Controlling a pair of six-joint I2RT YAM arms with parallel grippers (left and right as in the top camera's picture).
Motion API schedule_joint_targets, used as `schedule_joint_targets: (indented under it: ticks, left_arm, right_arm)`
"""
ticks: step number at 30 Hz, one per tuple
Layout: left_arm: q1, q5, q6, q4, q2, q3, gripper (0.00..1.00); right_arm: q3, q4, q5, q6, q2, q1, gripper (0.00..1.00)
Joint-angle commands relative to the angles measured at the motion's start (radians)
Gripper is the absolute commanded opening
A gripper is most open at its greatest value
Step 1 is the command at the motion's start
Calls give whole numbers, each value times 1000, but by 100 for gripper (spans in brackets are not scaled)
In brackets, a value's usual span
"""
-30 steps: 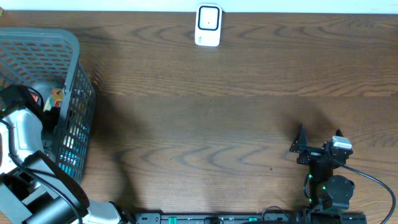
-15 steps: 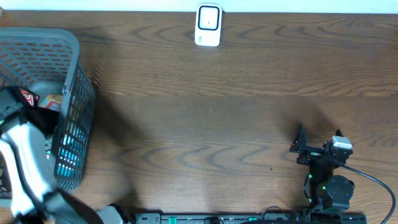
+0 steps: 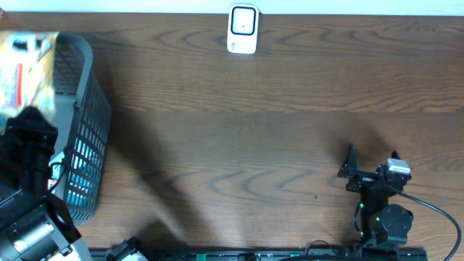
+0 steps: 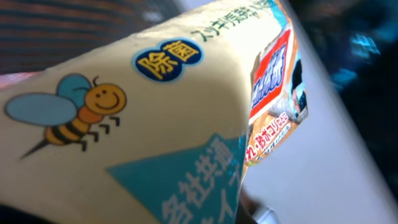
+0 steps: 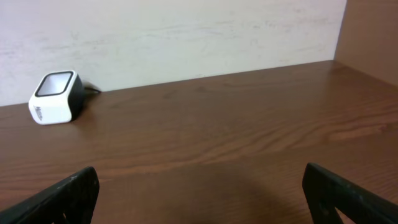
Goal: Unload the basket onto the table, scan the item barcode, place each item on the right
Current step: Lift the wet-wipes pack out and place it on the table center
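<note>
Sitting clamped in left claw (image 3: 30, 119): packet (image 4: 155, 112).

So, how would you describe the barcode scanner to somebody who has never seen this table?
Look at the brown wooden table and follow its far edge, along the pale wall. About halfway along that edge stands the scanner, a small white box with a dark window, unlike the grey mesh basket at the left end.
</note>
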Motion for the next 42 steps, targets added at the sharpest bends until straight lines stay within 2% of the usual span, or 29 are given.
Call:
schedule_joint_targets:
  ticks: [1, 3, 7, 11, 14, 17, 20, 22, 27, 31, 32, 33, 35, 37, 42]
  left_arm:
    - [-32, 429, -39, 127, -10, 17, 7]
    - [-108, 514, 8, 111, -10, 14, 7]
    - [-269, 519, 153, 10, -3, 5, 7]
    - [-480, 395, 236, -75, 26, -32, 7]
    - [-677, 208, 242, -98, 85, -92, 7]
    - [-868, 93, 242, -78, 204, -153, 7]
    - [-980, 68, 242, -44, 322, -174, 7]
    - [-1082, 68, 242, 23, 466, -174, 7]
    - [-1199, 68, 222, 166, 733, -174, 8]
    - [-1216, 72, 186, 169, 819, -174, 8]
    - [-1216, 71, 186, 163, 821, -174, 15]
    - [-1216, 71, 186, 159, 819, -174, 32]
    - [-1216, 72, 186, 159, 807, -173, 56]
    - [-1215, 72, 187, 158, 780, -172, 69]
    - [-1191, 71, 263, 103, 657, -110, 80]
  right_arm:
    - [-3, -1, 5, -13, -4, 2, 99]
    - [-3, -1, 5, -13, -4, 2, 99]
    - [-3, -1, 5, -13, -4, 2, 99]
    - [-3, -1, 5, -13, -4, 2, 99]
    - [-3, -1, 5, -13, -4, 2, 99]
    - [-3, -1, 5, -13, -4, 2, 99]
    - [-3, -1, 5, -13, -4, 2, 99]
    - [-3, -1, 5, -13, -4, 2, 99]
    - [-3, -1, 5, -13, -4, 2, 99]
    - [-3, 0, 5, -13, -4, 2, 99]
    - [-3, -1, 5, -13, -4, 2, 99]
    - [-3, -1, 5, -13, -4, 2, 99]
    - [-3, -1, 5, -13, -4, 2, 99]
    - [-3, -1, 5, -13, -4, 2, 99]
    - [-3, -1, 5, -13, -4, 2, 99]
